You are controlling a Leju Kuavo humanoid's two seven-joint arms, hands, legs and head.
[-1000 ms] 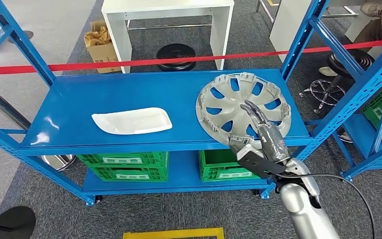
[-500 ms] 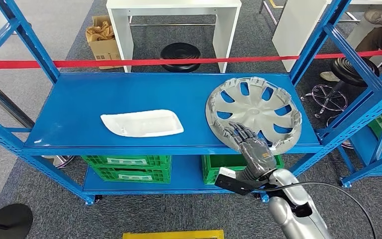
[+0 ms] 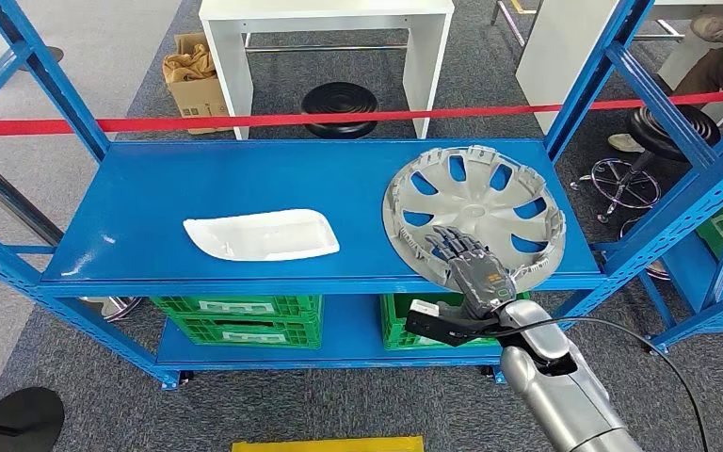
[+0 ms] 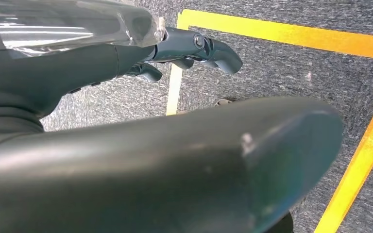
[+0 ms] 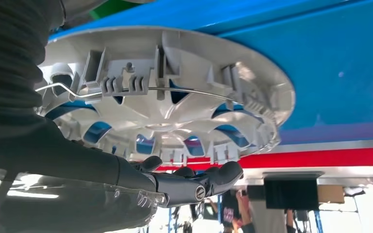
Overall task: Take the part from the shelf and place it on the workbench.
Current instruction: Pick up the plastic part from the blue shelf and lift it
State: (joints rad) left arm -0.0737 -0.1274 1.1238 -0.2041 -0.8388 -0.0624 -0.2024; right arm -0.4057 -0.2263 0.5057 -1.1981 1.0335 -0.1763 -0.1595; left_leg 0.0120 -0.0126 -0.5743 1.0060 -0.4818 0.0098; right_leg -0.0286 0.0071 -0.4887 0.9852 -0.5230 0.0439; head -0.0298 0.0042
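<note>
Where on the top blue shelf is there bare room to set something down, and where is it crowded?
Free: the strip between the white tray and the shelf's back edge, the left end beside the tray, and the gap between the tray and the hubcap. Crowded: the right end, filled by the hubcap, with the right hand at its near rim.

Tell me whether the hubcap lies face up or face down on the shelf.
Face down, inner side up: the hubcap shows its rim clips and wire retaining ring in the right wrist view, with the right hand over its near edge on the blue shelf.
</note>
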